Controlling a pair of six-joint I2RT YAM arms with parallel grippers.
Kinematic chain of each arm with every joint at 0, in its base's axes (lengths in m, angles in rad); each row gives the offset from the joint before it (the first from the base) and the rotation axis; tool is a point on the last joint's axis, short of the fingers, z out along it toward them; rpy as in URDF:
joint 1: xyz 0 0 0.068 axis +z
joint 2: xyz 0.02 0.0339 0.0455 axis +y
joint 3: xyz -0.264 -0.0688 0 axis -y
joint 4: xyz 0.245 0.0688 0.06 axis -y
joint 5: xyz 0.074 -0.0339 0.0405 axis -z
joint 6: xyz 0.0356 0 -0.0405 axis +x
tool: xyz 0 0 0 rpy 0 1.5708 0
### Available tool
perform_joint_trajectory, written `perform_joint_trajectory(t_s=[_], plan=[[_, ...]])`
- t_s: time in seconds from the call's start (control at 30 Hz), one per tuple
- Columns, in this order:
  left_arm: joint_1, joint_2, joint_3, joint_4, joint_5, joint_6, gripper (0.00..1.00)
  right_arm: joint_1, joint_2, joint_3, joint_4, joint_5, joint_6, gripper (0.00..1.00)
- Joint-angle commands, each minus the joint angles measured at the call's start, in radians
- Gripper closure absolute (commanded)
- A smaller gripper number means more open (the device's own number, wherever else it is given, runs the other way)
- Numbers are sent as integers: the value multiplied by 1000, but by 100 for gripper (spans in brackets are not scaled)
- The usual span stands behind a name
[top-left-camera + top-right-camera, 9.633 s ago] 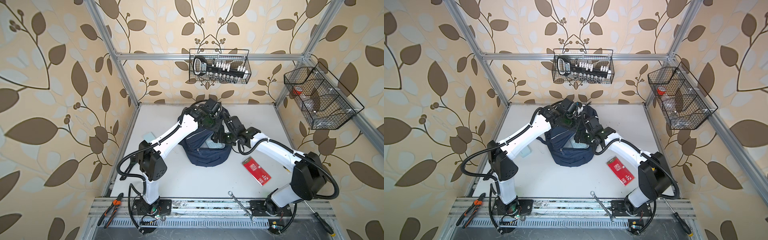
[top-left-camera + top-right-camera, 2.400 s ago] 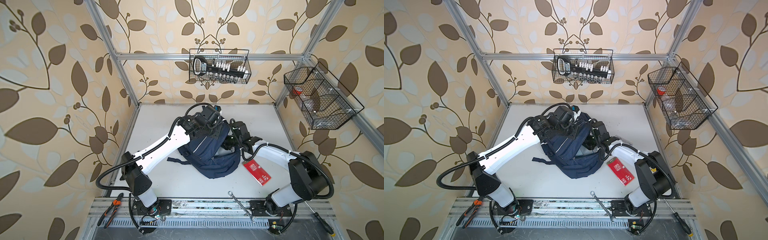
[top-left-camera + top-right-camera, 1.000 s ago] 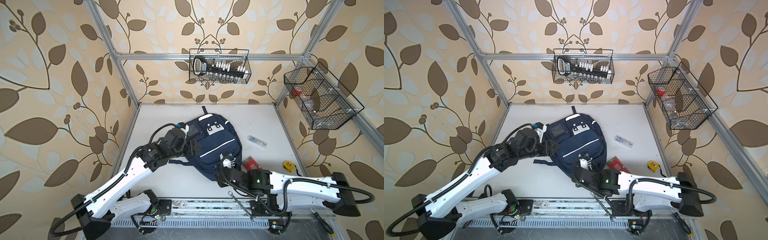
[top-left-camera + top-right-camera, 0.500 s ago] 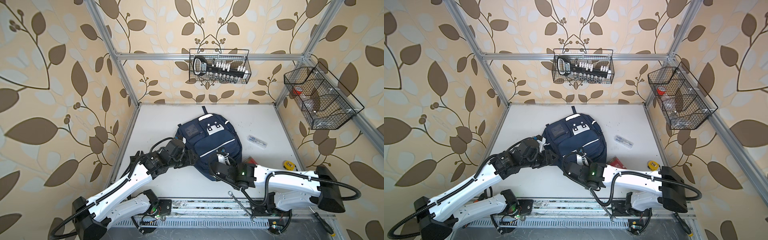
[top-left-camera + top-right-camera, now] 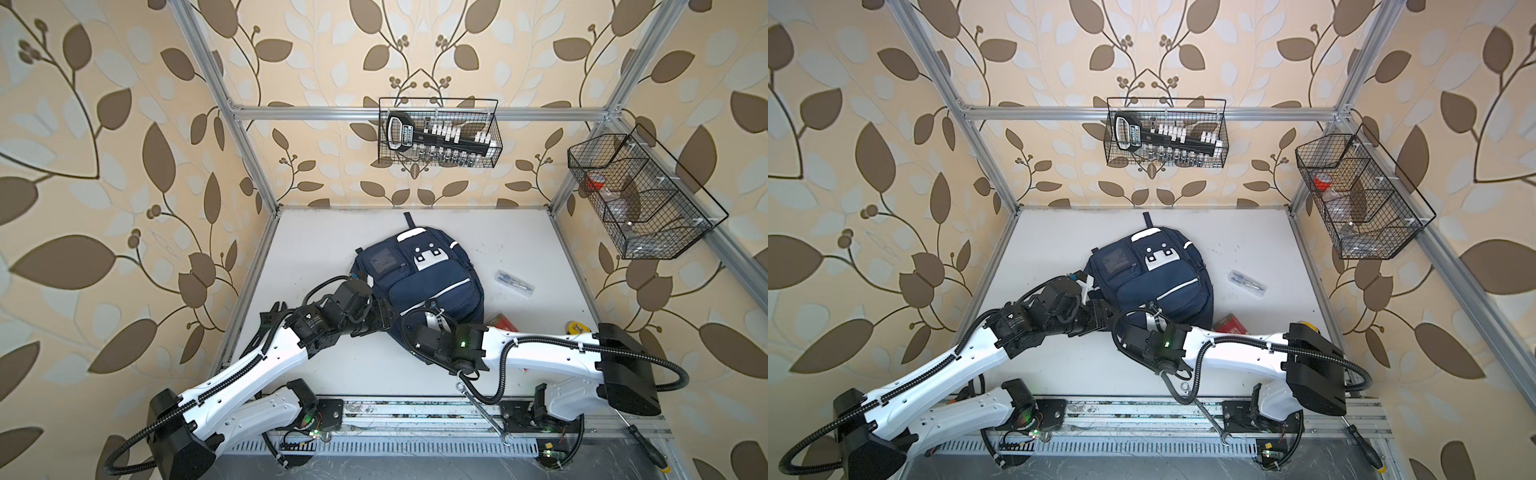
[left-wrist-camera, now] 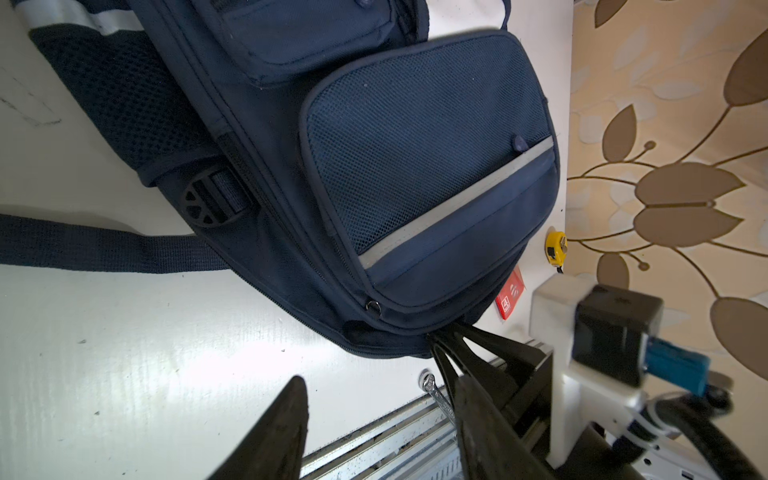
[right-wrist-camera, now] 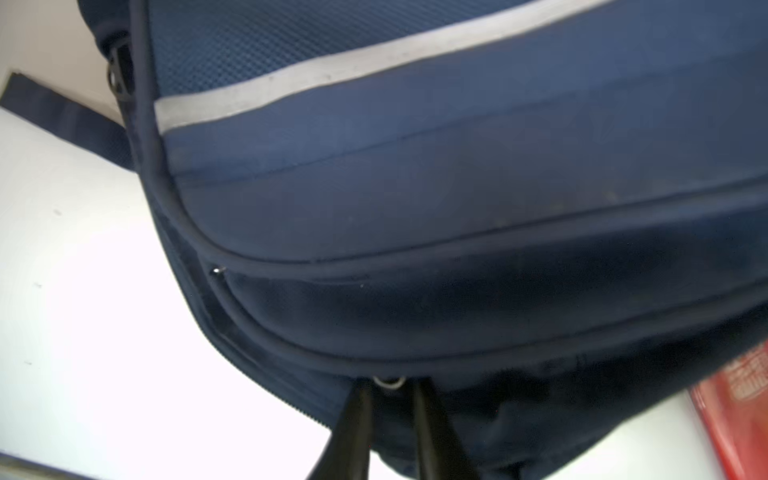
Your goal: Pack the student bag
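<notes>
Navy backpack (image 5: 432, 282) lies flat and front up in the middle of the table (image 5: 316, 241), top loop toward the back wall. Right pincer (image 7: 390, 384) is at the backpack's bottom edge, tips nearly together, nipping a small metal zip ring (image 7: 388, 380). Left pincer (image 6: 378, 380) is spread and holds nothing, just beside the backpack's lower left corner.

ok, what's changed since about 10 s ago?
The student bag, earlier bunched up under both arms, now lies flat, front up. Both arms pulled back to its near edge. The right gripper has closed on the metal zipper ring there. The left gripper is open and empty. Red packet and wrench unchanged.
</notes>
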Motion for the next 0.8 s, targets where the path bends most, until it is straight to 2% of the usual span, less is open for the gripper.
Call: perform_joint_trajectory(t_s=[0.0, 0.03, 0.13, 0.17, 0.33, 0.47, 0.57, 0.73, 0.77], plan=[[10, 11, -1, 36, 19, 4, 43, -24, 17, 27, -12, 15, -15, 94], [11, 16, -5, 41, 22, 4, 42, -26, 6, 27, -12, 15, -19, 100], [15, 22, -10, 63, 37, -6, 41, -28, -54, 30, -3, -4, -22, 100], [15, 23, -10, 74, 49, -12, 41, -26, -76, 27, 12, -23, -60, 100], [1, 49, -17, 187, 166, -90, 43, -64, -230, -13, 118, -163, -123, 100], [-70, 45, -59, 271, 142, -177, 42, -121, -301, -39, 175, -286, -137, 100], [-106, 39, -87, 288, 98, -231, 40, -130, -281, -44, 152, -287, -126, 100], [-110, 104, -143, 362, 114, -295, 41, -119, -220, -69, 133, -269, -60, 68], [-111, 128, -145, 379, 125, -303, 42, -115, -217, -80, 134, -261, -47, 66]])
